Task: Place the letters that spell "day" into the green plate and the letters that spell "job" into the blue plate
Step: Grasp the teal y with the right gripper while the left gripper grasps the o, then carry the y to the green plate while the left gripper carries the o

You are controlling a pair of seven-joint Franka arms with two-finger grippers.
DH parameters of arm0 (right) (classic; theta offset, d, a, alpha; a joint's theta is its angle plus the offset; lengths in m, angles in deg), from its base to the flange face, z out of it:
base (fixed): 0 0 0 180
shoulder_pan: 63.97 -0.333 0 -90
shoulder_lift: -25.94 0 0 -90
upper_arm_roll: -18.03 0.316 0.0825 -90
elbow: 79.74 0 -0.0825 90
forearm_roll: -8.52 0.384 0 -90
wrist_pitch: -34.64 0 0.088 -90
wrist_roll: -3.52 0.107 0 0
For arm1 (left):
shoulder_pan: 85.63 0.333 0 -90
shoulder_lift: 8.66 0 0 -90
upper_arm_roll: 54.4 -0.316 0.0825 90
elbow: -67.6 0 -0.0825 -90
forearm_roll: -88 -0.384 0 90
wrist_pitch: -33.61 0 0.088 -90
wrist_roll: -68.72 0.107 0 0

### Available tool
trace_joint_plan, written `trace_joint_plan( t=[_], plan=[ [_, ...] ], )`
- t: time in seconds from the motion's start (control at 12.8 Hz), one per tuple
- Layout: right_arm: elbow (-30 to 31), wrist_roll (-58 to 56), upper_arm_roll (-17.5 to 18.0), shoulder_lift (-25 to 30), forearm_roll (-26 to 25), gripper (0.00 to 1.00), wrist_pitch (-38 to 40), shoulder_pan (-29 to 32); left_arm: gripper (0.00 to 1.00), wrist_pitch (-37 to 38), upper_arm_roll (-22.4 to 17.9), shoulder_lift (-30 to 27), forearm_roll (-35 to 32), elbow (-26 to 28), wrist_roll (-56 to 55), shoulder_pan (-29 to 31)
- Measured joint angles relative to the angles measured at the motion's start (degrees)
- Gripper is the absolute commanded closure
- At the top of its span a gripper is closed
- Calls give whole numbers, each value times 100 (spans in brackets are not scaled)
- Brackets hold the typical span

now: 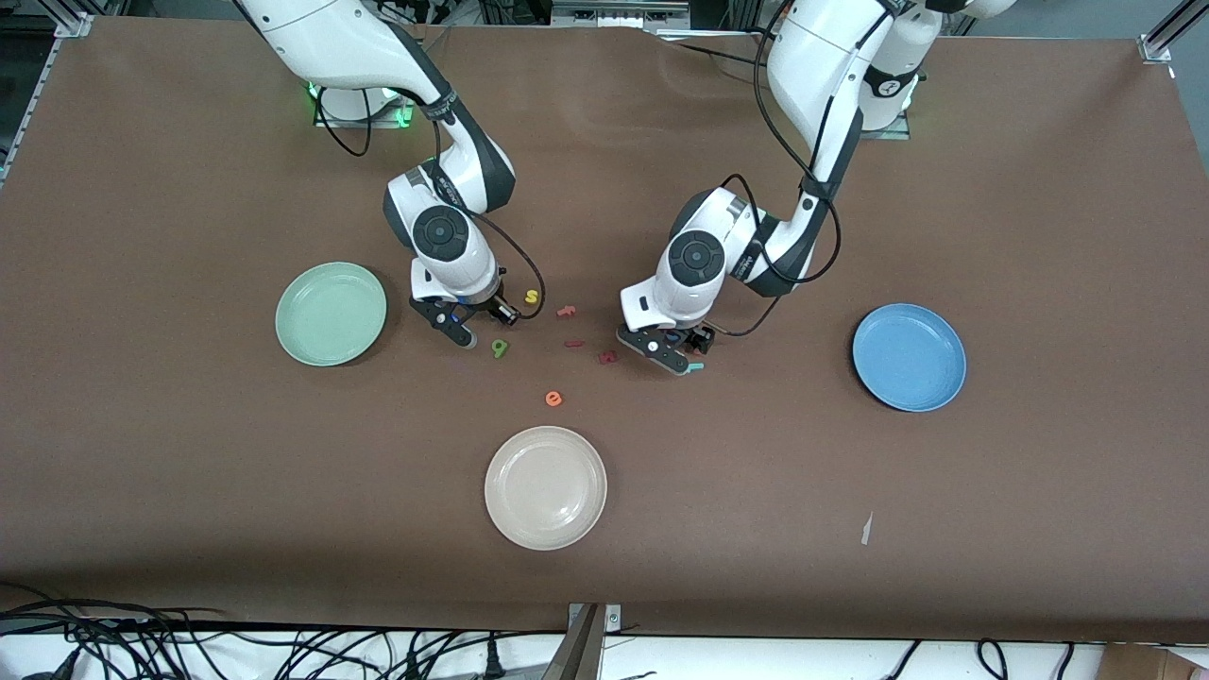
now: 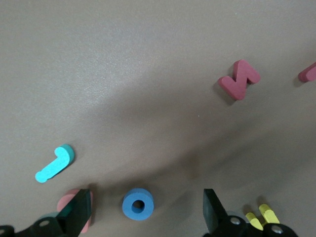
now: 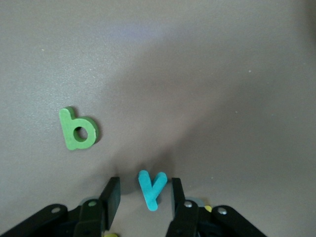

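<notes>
Front view. Right arm bent down from its base, right gripper (image 1: 462, 330) low at the table between the green plate (image 1: 331, 313) and the loose letters. Green letter (image 1: 499, 348) just beside it, a touch nearer the camera; yellow letter (image 1: 532, 297) close by toward the left arm's end. Left arm folded likewise, left gripper (image 1: 672, 353) low at the table, a teal hooked letter (image 1: 696, 366) at its tip. Dark red letters (image 1: 568, 311) scattered between the two grippers, orange letter (image 1: 553, 399) nearer the camera, cream plate (image 1: 546, 487) nearer still. Blue plate (image 1: 909, 357) well apart toward the left arm's end. All three plates bare.

Left wrist view. Fingers (image 2: 212, 210) spread wide, holding nothing. Blue ring (image 2: 138, 203) flat on the table between them, touching neither. Pink letter (image 2: 69, 203) partly hidden under one finger. Teal hooked letter (image 2: 55, 163) beside it; dark red zigzag letter (image 2: 239, 79) well apart.

Right wrist view. Fingers (image 3: 111, 196) narrowed to either side of the teal "y" (image 3: 151, 187), a sliver of gap showing at each; grip not settled. Green letter (image 3: 77, 129) near, lying flat and untouched.
</notes>
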Motion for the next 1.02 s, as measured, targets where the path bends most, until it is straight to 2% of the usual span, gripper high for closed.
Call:
trace_joint_plan(
  t=[0.31,0.39,0.55,0.63,0.71,1.02],
  plan=[
    [0,1,-2,-35,0,51,0,-1,5,2,2,0,0,0,-13,-75],
    [0,2,-3,-42,0,54,0,-1,8,4,2,0,0,2,-17,-85],
    [-3,2,-3,-44,0,77,-3,-1,19,4,0,0,0,3,-18,-87],
    [-4,2,-3,-44,0,88,-7,-1,32,6,0,0,0,4,-18,-87],
    [-15,2,-3,-43,0,94,-16,-2,32,10,-1,0,0,12,-17,-87],
    [-123,-73,-181,216,-14,94,247,-5,33,12,-9,1,0,57,-10,-87]
  ],
)
